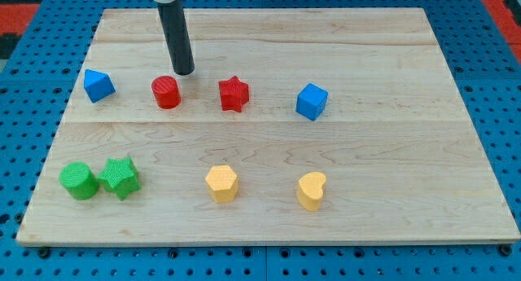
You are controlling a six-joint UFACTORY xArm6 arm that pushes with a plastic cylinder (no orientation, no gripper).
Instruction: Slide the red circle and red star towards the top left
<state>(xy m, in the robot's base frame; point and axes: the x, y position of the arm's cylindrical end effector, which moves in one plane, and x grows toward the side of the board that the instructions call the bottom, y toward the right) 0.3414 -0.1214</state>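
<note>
Tip [184, 72] down on tabletop [391, 61], just above-right of red circle [166, 93]. Red star [233, 94] near, to the circle's right. No claw fitted, no containers.

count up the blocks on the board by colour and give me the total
Red: 2, circle and star
Blue: 2, left and right
Green: 2, circle and star
Yellow: 2, hexagon and heart
Total: 8

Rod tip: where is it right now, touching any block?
My tip: no gripper, holds nothing; just above and right of the red circle, contact cannot be told; left of the red star.
</note>
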